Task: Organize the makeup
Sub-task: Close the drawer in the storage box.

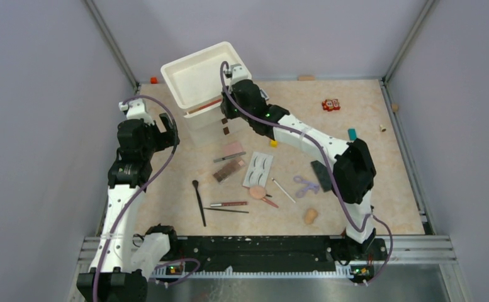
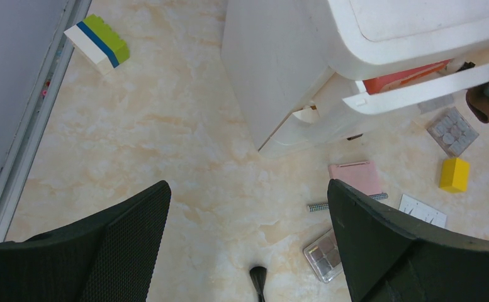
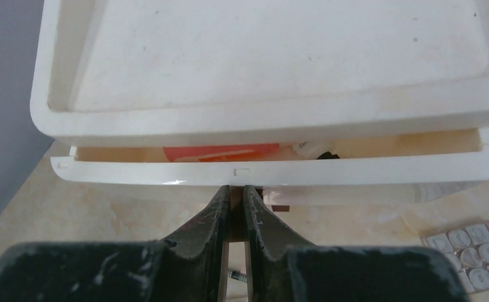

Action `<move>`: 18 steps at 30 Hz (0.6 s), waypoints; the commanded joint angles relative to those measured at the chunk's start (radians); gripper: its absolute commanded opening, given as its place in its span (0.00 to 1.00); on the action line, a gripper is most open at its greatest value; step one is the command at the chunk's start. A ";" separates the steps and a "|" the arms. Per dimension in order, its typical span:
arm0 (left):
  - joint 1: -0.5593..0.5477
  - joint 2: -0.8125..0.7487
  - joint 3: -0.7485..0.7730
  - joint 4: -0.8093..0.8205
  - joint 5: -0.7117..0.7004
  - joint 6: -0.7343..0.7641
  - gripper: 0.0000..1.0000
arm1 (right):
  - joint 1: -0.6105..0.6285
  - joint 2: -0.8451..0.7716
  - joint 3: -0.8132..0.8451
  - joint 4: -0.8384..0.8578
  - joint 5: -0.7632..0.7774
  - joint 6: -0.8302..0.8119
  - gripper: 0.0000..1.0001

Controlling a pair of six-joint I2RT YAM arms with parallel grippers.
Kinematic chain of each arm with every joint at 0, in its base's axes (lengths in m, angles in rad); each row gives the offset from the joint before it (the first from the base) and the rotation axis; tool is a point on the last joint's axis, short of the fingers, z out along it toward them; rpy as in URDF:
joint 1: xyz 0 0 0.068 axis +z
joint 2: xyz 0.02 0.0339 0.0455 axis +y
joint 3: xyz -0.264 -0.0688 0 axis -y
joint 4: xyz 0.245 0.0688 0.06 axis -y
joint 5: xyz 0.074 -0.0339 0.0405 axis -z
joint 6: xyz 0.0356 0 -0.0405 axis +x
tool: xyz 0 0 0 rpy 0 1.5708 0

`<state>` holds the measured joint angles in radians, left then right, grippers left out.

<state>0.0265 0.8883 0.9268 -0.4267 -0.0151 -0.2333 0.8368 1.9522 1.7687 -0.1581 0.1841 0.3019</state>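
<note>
The white drawer unit (image 1: pixel 197 88) stands at the back, its top drawer (image 3: pixel 273 171) pulled out a little with an orange item inside. My right gripper (image 3: pixel 236 189) is shut on a small brown drawer handle (image 3: pixel 236 202) just under that drawer front; seen from above, the right gripper (image 1: pixel 228 116) is at the unit's front. My left gripper (image 2: pixel 248 189) hangs open above bare table left of the unit, holding nothing. Makeup lies loose on the table: pink compact (image 1: pixel 232 150), brown palette (image 1: pixel 229 170), eyelash card (image 1: pixel 258 168), black brush (image 1: pixel 199 201), pencils (image 1: pixel 229 204), puff (image 1: pixel 258 191), sponge (image 1: pixel 310 216), purple curler (image 1: pixel 304 185).
A yellow block (image 1: pixel 273 143), a teal block (image 1: pixel 352 134), red blocks (image 1: pixel 330 104) and a dark card (image 1: pixel 322 175) lie to the right. A green, blue and white brick (image 2: pixel 97 41) sits by the left wall. A grey palette (image 3: pixel 471 248) lies beside the unit.
</note>
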 commanded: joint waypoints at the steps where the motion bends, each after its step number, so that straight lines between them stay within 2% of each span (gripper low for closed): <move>1: 0.006 -0.010 -0.008 0.041 0.010 0.000 0.99 | -0.016 0.061 0.122 0.079 0.012 -0.048 0.13; 9: 0.007 -0.004 -0.006 0.042 0.010 0.000 0.99 | -0.023 0.093 0.114 0.130 0.007 -0.063 0.25; 18: 0.006 -0.001 -0.006 0.043 0.010 0.000 0.99 | -0.023 -0.066 -0.136 0.264 -0.001 -0.061 0.32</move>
<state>0.0265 0.8883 0.9268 -0.4263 -0.0151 -0.2333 0.8196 1.9957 1.7004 0.0082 0.1818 0.2539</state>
